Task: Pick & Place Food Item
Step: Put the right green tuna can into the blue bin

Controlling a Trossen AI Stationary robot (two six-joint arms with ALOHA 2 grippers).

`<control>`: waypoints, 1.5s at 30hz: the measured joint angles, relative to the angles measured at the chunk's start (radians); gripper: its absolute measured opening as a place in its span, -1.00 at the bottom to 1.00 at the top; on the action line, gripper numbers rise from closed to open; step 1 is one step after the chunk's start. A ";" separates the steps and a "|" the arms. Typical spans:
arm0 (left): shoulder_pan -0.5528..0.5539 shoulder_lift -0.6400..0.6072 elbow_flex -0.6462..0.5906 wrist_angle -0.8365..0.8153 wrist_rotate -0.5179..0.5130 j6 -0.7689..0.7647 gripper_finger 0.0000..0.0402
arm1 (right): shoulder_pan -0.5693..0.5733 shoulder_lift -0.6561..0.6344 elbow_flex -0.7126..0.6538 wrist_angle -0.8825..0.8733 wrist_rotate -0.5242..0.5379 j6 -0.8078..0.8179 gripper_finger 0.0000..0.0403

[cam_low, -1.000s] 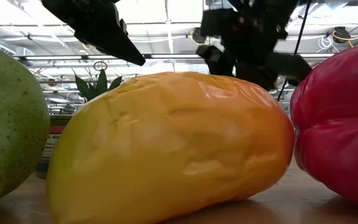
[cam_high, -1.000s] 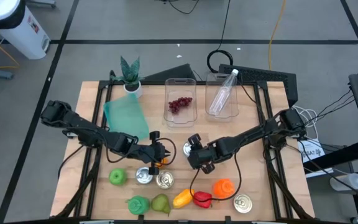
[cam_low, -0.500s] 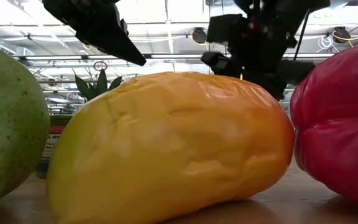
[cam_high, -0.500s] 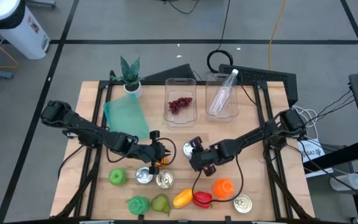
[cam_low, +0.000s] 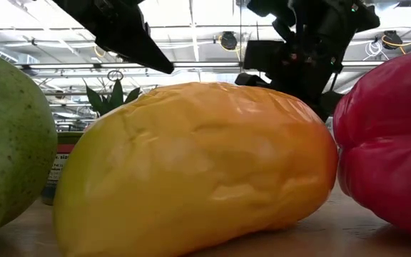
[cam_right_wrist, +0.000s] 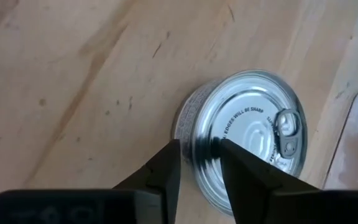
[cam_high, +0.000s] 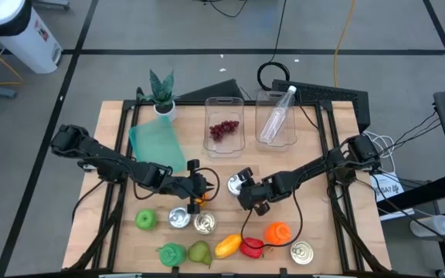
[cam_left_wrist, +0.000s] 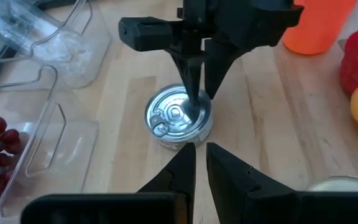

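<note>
The right gripper (cam_right_wrist: 197, 171) is reaching down over a small silver tin can (cam_right_wrist: 247, 140) at the middle of the wooden table (cam_high: 315, 193), its two dark fingers (cam_right_wrist: 160, 171) standing a narrow gap apart and straddling the can's near rim, one finger outside the wall and the other over the lid. Whether they are pinching the rim I cannot tell. The can is sitting upright on the boards, pull tab showing, just in front of the clear tub of grapes (cam_high: 224, 130). In the high view the right arm is stretching in from the table's right edge, bent low, with its wrist tipped down at the can (cam_high: 235, 183).

The left gripper (cam_left_wrist: 199, 163) is clenched with nothing between its fingers, pointing toward the same can (cam_left_wrist: 178, 116) from the opposite side and stopping just short of it. The left arm is lying low across the table from the left edge.

Along the front edge, a yellow mango (cam_low: 198, 168) is lying between a green fruit (cam_low: 9, 139) and a red pepper (cam_low: 387, 146).
</note>
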 joint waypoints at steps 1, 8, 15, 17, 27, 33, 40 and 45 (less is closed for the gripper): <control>0.003 0.000 0.000 0.000 0.000 -0.003 -0.75 | -0.005 -0.001 -0.003 0.000 -0.002 0.005 -0.53; 0.014 0.000 0.000 0.017 0.000 -0.010 -0.75 | -0.028 -0.001 -0.007 -0.005 -0.003 0.014 -0.78; 0.014 0.000 0.000 0.023 0.001 0.051 -0.75 | -0.078 -0.001 -0.007 0.000 -0.008 0.098 -0.98; 0.014 0.000 0.000 0.022 0.000 0.080 -0.75 | -0.091 -0.001 -0.007 0.003 -0.030 0.101 -0.99; 0.034 0.136 0.000 0.129 0.001 0.195 -0.72 | -0.114 -0.009 0.013 0.013 -0.136 0.127 -1.00; 0.034 0.261 0.000 0.289 -0.002 0.361 -0.33 | -0.113 -0.008 0.047 -0.022 -0.146 0.136 -1.00; 0.038 0.294 0.001 0.343 -0.050 0.400 0.24 | -0.113 -0.008 0.059 -0.016 -0.138 0.143 -1.00; 0.044 0.293 0.001 0.347 -0.095 0.389 0.55 | -0.131 -0.010 0.059 -0.009 -0.135 0.161 -1.00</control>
